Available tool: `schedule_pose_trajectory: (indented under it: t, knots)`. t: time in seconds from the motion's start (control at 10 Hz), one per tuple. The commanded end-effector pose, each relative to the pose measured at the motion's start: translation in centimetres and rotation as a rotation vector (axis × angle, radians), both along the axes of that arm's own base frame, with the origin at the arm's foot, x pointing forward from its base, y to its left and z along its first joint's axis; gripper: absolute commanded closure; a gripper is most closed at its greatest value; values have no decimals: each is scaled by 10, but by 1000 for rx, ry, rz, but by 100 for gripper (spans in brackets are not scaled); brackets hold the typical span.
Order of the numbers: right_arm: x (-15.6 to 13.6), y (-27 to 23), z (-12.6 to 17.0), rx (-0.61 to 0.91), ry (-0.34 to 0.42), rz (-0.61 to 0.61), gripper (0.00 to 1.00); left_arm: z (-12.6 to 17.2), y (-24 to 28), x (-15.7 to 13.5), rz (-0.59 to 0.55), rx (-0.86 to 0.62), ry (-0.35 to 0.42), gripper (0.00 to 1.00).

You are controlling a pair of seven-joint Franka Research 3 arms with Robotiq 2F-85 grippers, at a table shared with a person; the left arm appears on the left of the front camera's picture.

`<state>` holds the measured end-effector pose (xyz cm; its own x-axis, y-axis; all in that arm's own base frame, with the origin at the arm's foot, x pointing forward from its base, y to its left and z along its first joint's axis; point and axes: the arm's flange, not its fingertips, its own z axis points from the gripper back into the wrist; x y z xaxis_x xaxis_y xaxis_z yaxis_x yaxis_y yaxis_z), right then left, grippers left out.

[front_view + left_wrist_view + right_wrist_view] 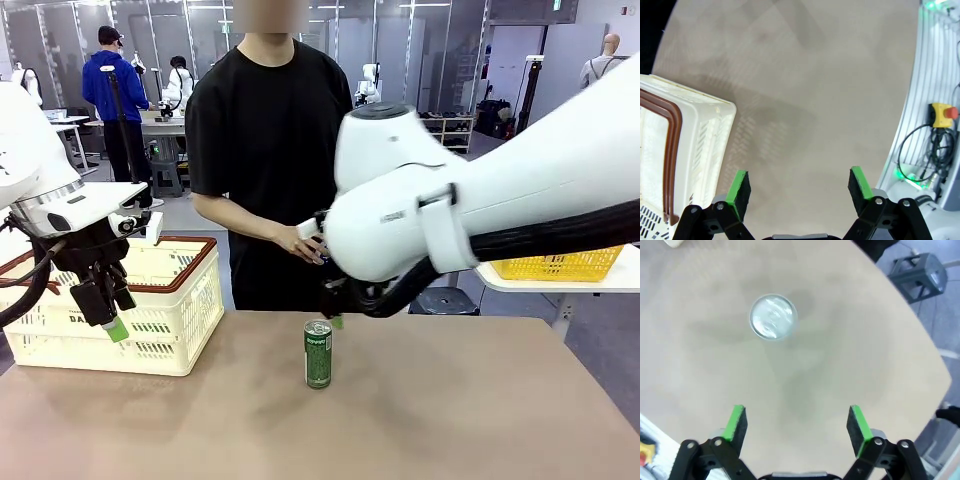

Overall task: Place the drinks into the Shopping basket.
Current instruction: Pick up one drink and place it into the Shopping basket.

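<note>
Green can [318, 354] upright mid-bench [480, 410], well apart from Shopping basket [160, 340] at bench's left end. R gripper [797, 426] up over can, fingers spread, empty. L gripper [799, 189] beside basket, fingers spread, empty.

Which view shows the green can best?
Front view: the can stands upright on the table, whole green side visible. Right wrist view gives its silver top from above; left wrist view faces the basket.
</note>
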<state>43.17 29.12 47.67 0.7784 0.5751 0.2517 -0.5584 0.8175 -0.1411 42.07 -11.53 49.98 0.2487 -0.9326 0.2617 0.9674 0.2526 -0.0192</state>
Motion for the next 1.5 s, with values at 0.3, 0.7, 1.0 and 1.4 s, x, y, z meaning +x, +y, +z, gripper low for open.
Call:
schedule_pose_trajectory:
  t: [0.3,0.7,1.0,1.4]
  knots:
    - [-57,-154,20,92,-12,-115,0,1,0,-1,4,17,-1,1]
    - [-72,-229,12,93,38,-156,0,1,0,-1,4,17,-1,1]
    - [-73,-245,6,106,46,-162,0,1,0,-1,4,17,-1,1]
    - [-72,-240,9,100,46,-185,0,1,0,-1,4,17,-1,1]
